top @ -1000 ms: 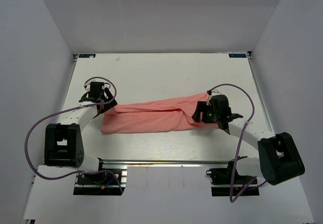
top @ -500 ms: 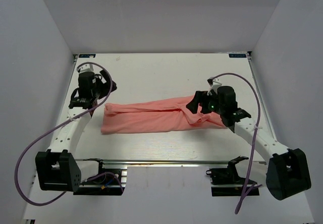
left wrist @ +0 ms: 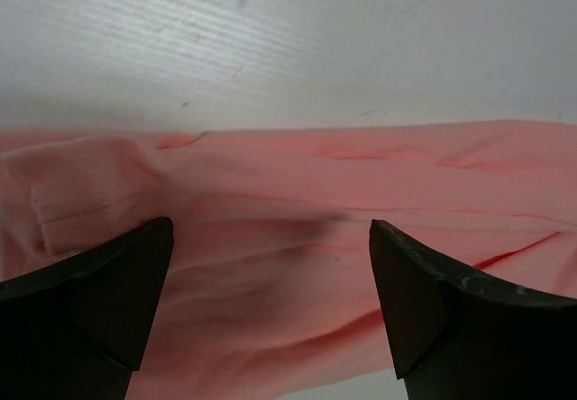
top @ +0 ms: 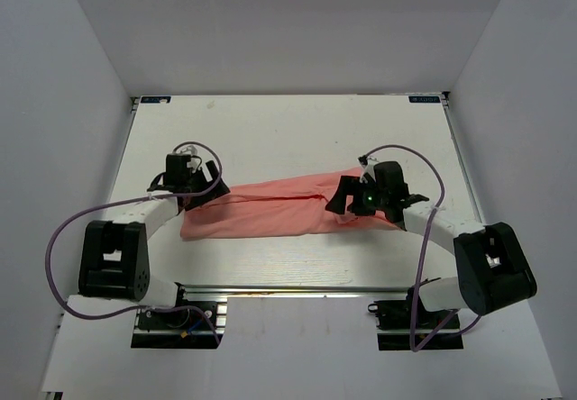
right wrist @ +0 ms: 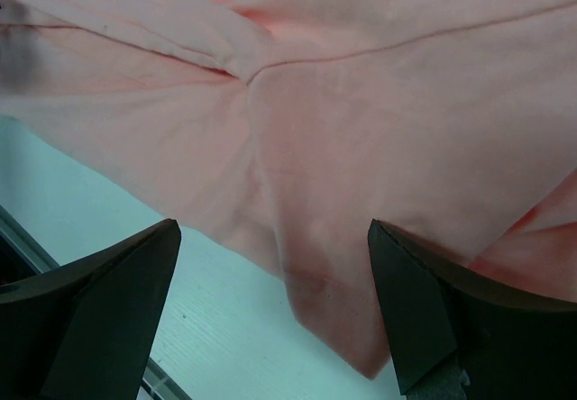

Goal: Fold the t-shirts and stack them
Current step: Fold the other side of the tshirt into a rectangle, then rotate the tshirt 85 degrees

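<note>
The salmon-pink t-shirt [top: 270, 209] lies folded into a long band across the middle of the table. My left gripper [top: 209, 193] is open, low over the band's left end; its wrist view shows pink folds [left wrist: 270, 247] between the spread fingers [left wrist: 117, 292]. My right gripper [top: 341, 200] is open over the band's right end, where a hemmed corner [right wrist: 334, 319] lies between its fingers [right wrist: 424, 301]. Neither holds cloth. The neck label is hidden.
The white table [top: 288, 130] is walled at the back and both sides. A metal rail [top: 288, 289] runs along the near edge, with both arm bases on its near side. Purple cables loop beside each arm.
My left gripper swung from the far left edge back down to the shirt's left end. My right gripper moved slightly left over the right end. The shirt has barely shifted.
</note>
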